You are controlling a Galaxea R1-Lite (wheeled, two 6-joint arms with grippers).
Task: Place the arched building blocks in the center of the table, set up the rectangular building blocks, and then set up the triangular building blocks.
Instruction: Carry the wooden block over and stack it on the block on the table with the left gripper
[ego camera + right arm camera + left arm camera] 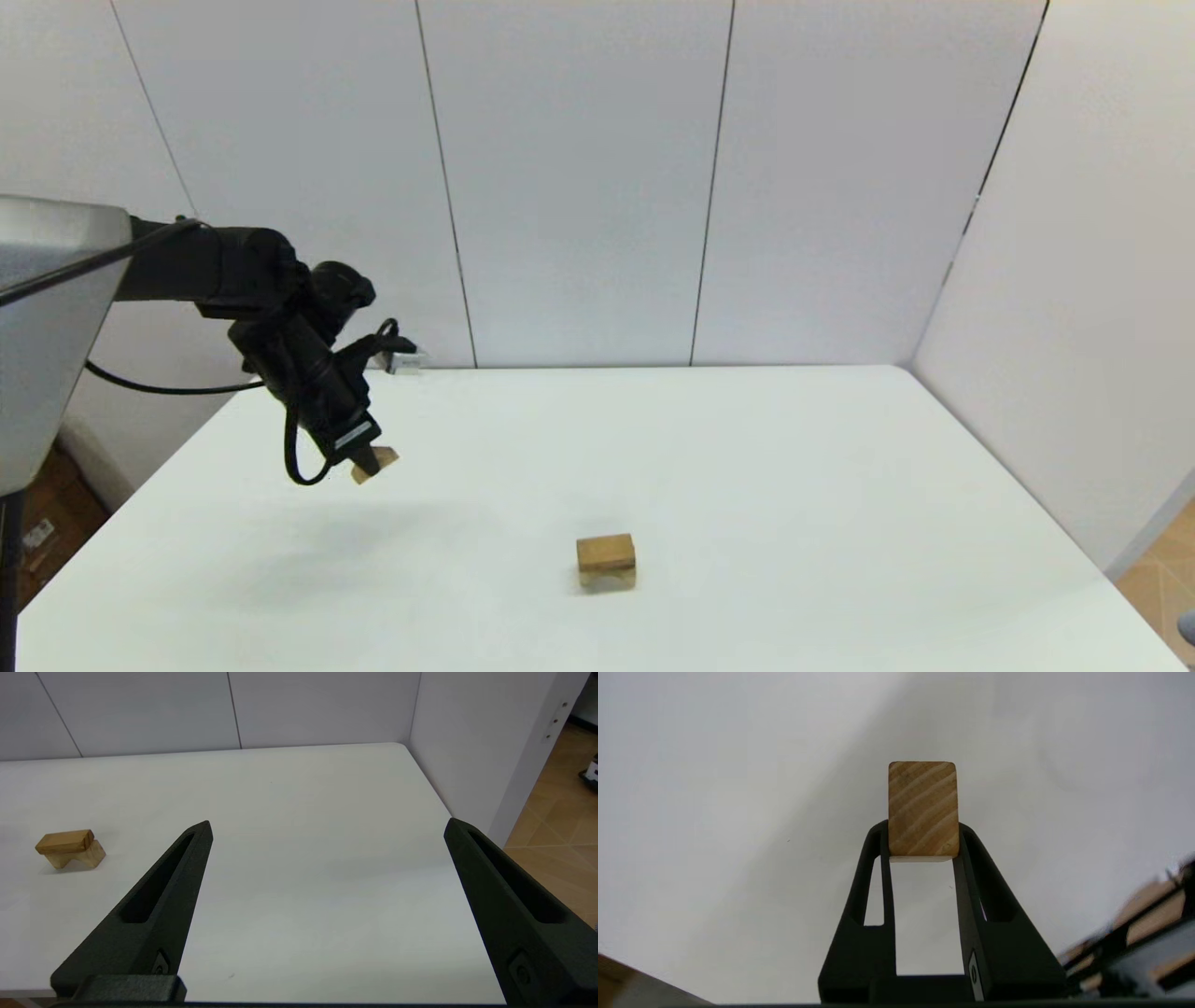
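Slab atop arch block

I find no readable text, label, brand, number or sign anywhere. The pale tag on my left pincer, near the held block, is too small for me to make out any writing.

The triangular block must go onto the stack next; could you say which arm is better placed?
Left: the left gripper holds the triangular block above the table, jaws shut on it; the right gripper is open, empty and outside the head view.
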